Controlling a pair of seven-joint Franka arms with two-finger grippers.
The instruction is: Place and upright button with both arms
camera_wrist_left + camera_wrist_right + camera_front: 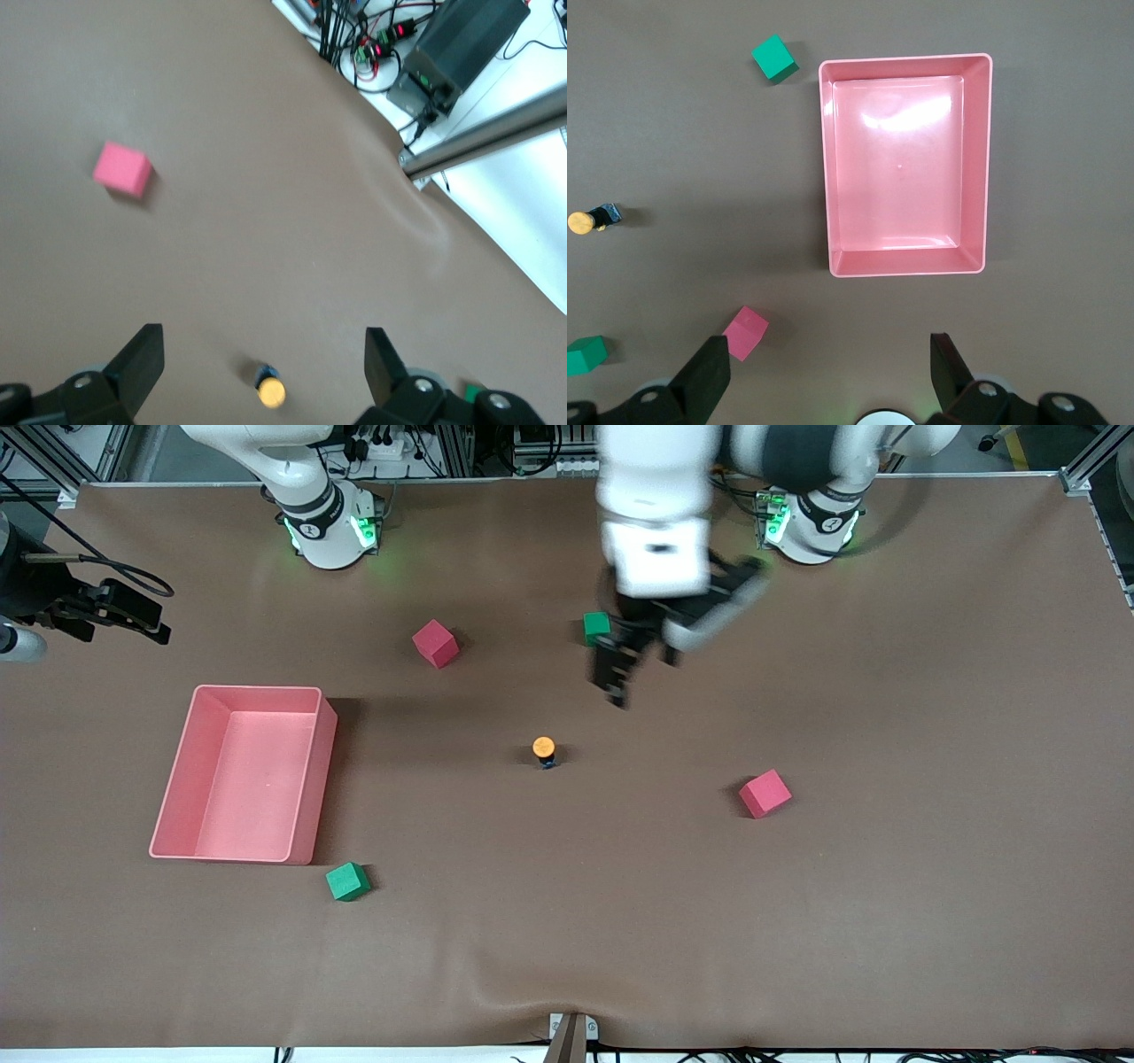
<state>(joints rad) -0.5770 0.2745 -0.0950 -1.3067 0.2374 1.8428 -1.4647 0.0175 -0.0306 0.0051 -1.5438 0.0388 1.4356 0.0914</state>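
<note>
— Orange cap up, black body under it: the button [544, 750] stands on the brown table [886, 886] near its middle, upright and on its own.

— And the left gripper [627, 664]?

— It hangs in the air over the table, with the button nearer the front camera than the spot below it. A green cube [596, 628] sits on the table, well apart from it. Its wrist view shows the two fingers [137, 363] spread wide with nothing between them, the button low in the gap.

— The right one?

— The right gripper [824, 376] is raised above the table near its own base, fingers wide apart and empty, looking down on the pink tray [306, 779]. That arm waits.
</note>
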